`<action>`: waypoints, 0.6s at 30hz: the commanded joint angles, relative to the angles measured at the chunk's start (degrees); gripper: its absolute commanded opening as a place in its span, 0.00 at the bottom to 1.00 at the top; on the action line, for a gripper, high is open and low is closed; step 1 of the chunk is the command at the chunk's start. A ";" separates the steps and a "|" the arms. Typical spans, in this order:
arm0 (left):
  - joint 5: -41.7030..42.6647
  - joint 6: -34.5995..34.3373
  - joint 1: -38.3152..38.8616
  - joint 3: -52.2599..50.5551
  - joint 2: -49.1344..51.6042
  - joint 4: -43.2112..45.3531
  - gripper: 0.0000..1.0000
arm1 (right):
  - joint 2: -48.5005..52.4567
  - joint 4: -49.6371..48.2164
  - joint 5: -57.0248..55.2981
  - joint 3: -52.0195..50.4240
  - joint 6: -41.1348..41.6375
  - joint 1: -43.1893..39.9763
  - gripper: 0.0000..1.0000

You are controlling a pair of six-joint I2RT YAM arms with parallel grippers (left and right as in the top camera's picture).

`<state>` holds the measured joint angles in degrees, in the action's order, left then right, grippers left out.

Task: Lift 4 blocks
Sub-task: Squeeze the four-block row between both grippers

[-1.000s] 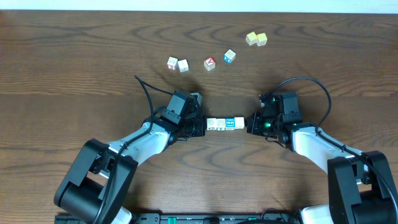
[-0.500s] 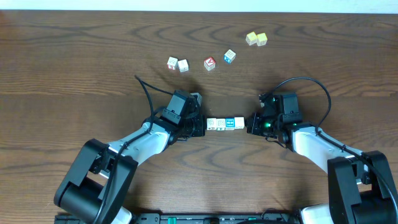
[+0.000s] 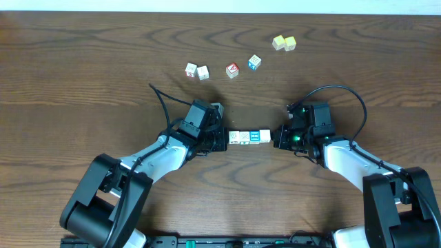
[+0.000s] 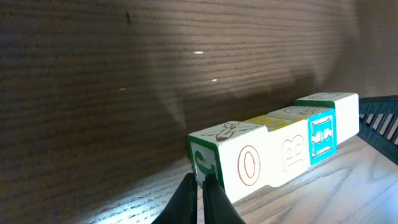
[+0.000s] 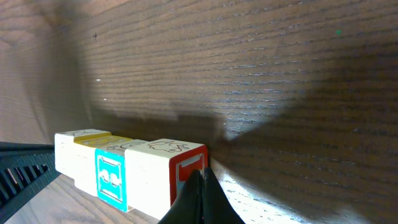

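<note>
Pressing endwise, the left gripper has its fingers closed together, tips against the near end face of the blocks; the row's long axis runs off to the right from those tips to the right gripper, likewise pressed shut against the far end; lifting, in my judgement, requires both arms to rise level; loose cubes lie beyond the row, well apart.

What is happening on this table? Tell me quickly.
The two arms are clamping a row of four blocks between them at the middle of the table. The left gripper and the right gripper are both shut, each pressing its closed tips against one end of the row. Whether the row is off the wood cannot be told. Six other cubes lie loose farther back.
</note>
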<state>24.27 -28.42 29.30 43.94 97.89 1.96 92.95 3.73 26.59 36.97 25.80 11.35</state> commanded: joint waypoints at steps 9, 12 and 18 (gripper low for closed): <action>2.78 0.98 0.31 -0.33 -0.94 0.70 0.07 | -0.48 -0.33 5.99 -0.11 -1.03 -0.02 0.01; 2.78 0.98 0.31 -0.33 -1.25 0.70 0.07 | -0.48 -0.33 6.51 0.17 -1.03 0.00 0.01; 2.80 0.98 0.31 -0.33 -1.25 0.68 0.07 | -0.48 -0.33 6.93 0.20 -1.03 0.00 0.01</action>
<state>24.27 -28.40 29.26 43.94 97.86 1.93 92.95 3.66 27.66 36.97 25.56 10.92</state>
